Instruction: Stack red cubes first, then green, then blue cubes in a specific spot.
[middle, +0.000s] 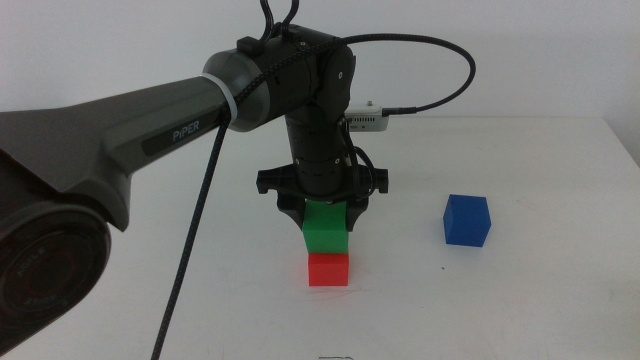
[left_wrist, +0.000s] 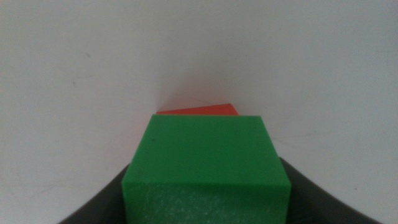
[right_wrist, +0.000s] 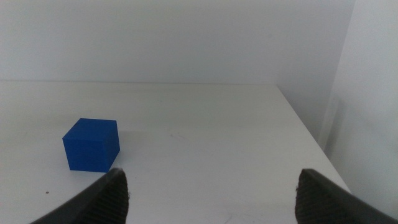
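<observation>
Left claw (middle: 325, 215) grips green cube (middle: 326, 228), seemingly resting on red cube (middle: 328, 269).

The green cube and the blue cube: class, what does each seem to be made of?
Green cube, held in the left tool above the red cube: probably foam or matte plastic, its near face finely speckled. Blue cube, standing alone on the table: likely the same, dull with no glare.

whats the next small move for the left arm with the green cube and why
Probably release: open the left gripper and lift straight up. It is shut on the green cube, which appears to sit on the red cube. The blue cube waits alone on the table, with the right gripper open near it.
</observation>
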